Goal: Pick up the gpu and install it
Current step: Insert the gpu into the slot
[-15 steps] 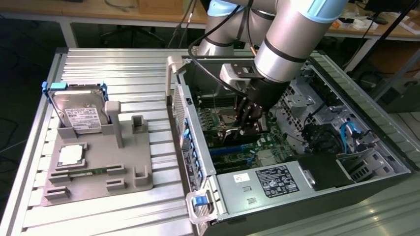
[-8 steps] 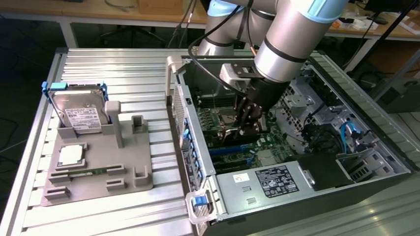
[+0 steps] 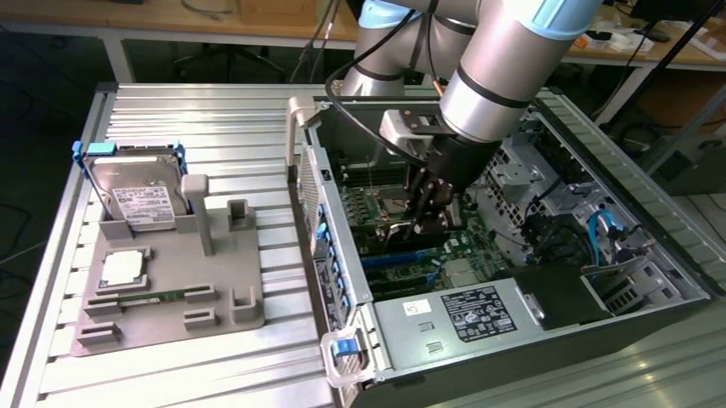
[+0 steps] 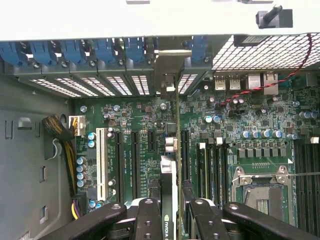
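While lowered inside computer case (image 3: 499,280), claw (image 4: 170,212) clenched on gpu (image 4: 172,150), card held edge-on above motherboard (image 4: 240,125) slots, bracket toward case rear wall for seating.

Silver-grey arm (image 3: 499,68), light-blue joint caps (black cable alongside), black end effector (image 3: 431,223).

Hand (image 4: 171,212): you see its black fingers (image 4: 148,220) clamped on the gpu (image 4: 171,165).
Gpu: edge-on, upright over the motherboard (image 4: 250,120), its metal bracket (image 4: 170,67) at the case's rear slots (image 4: 100,82).
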### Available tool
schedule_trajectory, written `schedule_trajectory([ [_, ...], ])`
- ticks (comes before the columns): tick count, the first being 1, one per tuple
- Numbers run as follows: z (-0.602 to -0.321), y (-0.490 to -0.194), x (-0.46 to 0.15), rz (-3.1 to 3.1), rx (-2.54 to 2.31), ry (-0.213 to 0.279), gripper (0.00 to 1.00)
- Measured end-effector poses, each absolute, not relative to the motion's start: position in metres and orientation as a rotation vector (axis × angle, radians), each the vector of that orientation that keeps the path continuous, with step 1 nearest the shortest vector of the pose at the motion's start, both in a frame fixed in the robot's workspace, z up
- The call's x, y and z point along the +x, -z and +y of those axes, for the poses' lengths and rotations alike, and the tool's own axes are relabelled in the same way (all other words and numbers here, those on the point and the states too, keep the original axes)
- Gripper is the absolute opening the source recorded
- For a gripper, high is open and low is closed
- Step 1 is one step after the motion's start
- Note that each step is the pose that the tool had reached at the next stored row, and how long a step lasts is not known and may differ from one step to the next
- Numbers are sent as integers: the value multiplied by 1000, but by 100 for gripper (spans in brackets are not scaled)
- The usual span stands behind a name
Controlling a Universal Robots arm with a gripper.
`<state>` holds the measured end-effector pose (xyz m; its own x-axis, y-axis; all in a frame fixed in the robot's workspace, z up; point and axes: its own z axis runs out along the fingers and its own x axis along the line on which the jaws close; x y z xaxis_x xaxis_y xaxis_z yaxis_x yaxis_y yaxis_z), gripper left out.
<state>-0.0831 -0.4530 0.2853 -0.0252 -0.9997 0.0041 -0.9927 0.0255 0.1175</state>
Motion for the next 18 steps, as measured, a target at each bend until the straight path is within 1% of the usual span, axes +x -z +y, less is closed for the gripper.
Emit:
schedule_trajectory([
  [18,-453,-285,-83,-2183,2128,132,27],
])
